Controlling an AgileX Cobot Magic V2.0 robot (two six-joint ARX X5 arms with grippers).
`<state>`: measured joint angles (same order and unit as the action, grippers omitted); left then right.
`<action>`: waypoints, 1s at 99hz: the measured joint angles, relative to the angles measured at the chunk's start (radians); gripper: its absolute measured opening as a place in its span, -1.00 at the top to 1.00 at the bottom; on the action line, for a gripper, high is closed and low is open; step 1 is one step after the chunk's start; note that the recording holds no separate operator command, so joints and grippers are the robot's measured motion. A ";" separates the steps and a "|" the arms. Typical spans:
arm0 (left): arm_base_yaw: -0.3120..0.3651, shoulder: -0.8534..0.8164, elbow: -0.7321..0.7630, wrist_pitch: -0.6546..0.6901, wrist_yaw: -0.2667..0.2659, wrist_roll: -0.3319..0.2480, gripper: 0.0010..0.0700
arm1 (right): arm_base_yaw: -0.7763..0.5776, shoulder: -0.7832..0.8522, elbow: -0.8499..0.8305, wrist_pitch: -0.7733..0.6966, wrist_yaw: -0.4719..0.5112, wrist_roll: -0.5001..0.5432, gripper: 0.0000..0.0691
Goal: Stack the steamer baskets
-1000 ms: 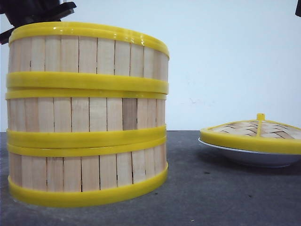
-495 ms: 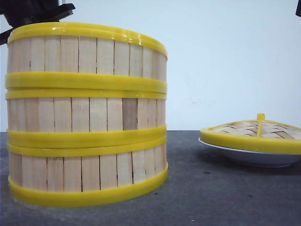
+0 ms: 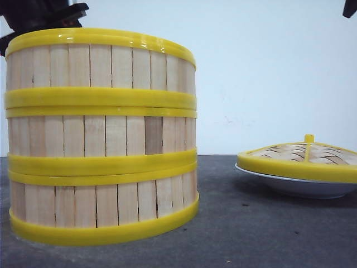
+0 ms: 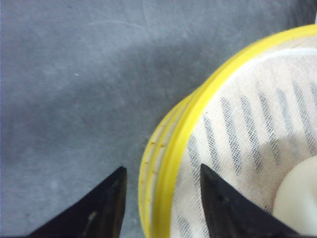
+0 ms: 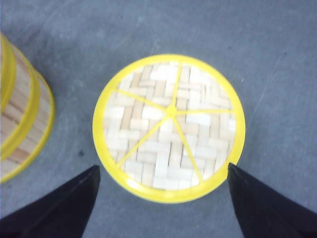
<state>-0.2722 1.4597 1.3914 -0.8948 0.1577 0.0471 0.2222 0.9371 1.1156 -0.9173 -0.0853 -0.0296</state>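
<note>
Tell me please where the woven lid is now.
In the front view the woven lid lies on the white plate at the right, apart from the stacked steamer baskets on the left.

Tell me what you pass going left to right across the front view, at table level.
Stack of three round wooden-slat steamer baskets with yellow rims → bare stretch of dark grey table → domed woven lid with yellow rim and knob, sitting on the white shallow plate.
</note>
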 joint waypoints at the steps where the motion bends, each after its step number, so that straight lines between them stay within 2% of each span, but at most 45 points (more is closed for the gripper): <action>1: 0.000 -0.004 0.002 0.000 -0.002 0.000 0.23 | 0.000 0.002 0.000 0.003 0.000 0.000 -0.48; 29: 0.045 -0.179 0.045 -0.010 -0.052 -0.007 0.23 | 0.000 0.132 0.000 0.079 0.000 0.000 -0.49; 72: 0.198 -0.256 0.045 -0.139 -0.058 -0.006 0.23 | 0.000 0.443 0.000 0.225 0.006 0.008 -0.42; 85: 0.213 -0.256 0.045 -0.151 -0.058 -0.006 0.23 | 0.000 0.526 0.000 0.271 0.006 0.009 -0.34; 99: 0.222 -0.256 0.045 -0.152 -0.058 -0.006 0.23 | -0.001 0.596 0.000 0.302 0.006 0.011 -0.17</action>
<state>-0.0502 1.2037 1.4364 -1.0470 0.1001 0.0406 0.2214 1.5330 1.1156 -0.6155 -0.0792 -0.0189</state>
